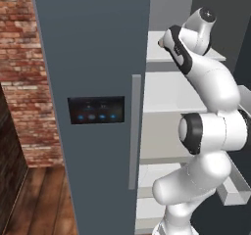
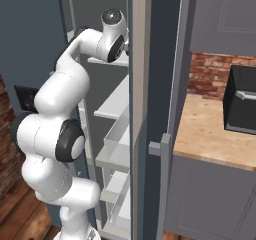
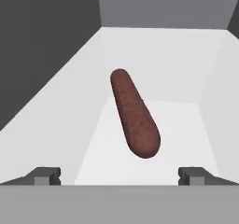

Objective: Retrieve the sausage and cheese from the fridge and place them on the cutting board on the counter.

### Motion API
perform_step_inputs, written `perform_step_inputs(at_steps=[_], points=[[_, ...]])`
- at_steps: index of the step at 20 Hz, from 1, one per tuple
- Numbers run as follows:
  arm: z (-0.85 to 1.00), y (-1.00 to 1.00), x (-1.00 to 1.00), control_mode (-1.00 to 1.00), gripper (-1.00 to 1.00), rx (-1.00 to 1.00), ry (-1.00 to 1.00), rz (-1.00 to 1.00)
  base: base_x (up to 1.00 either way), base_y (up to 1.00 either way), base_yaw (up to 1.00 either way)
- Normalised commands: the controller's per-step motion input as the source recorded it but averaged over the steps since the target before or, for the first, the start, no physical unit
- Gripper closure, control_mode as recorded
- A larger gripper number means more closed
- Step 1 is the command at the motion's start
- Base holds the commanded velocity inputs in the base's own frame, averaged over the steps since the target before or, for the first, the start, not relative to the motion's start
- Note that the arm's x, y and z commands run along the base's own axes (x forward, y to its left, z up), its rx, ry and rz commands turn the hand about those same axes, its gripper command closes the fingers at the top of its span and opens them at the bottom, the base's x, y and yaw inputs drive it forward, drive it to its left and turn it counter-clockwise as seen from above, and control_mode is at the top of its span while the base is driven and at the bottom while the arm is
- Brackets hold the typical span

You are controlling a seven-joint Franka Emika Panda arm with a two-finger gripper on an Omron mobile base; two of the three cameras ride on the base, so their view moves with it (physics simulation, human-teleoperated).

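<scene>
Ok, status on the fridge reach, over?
Gripper open, inside fridge. Sausage lying on white shelf ahead, untouched. Nothing between fingertips and sausage.

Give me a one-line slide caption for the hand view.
Open tool lined up over the sausage lying on a white fridge shelf, not yet touching it.

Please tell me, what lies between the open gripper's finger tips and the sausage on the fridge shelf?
Nothing: in the hand view, only bare white shelf separates the open gripper from the near end of the sausage.

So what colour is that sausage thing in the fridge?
The sausage is dark reddish-brown, slightly speckled; the hand view shows it best.
</scene>
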Motion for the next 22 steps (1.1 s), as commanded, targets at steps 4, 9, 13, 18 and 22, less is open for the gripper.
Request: perform_step_inputs(at_steps=[4, 9, 13, 18, 22], points=[[-0.2, -0.06, 0.14, -1.0, -1.0, 0.0, 0.02, 0.0, 0.0, 0.0, 0.0], [-0.12, -0.01, 0.13, -1.0, -1.0, 0.0, 0.0, 0.0, 0.0, 0.0, 0.0], [0.0, 0.0, 0.22, -1.0, -1.0, 0.0, 0.0, 0.0, 0.0, 0.0, 0.0], [0.0, 0.0, 0.24, -1.0, -1.0, 0.0, 0.0, 0.0, 0.0, 0.0, 0.0], [0.0, 0.0, 0.27, -1.0, -1.0, -0.01, 0.0, 0.0, 0.0, 0.0, 0.0]])
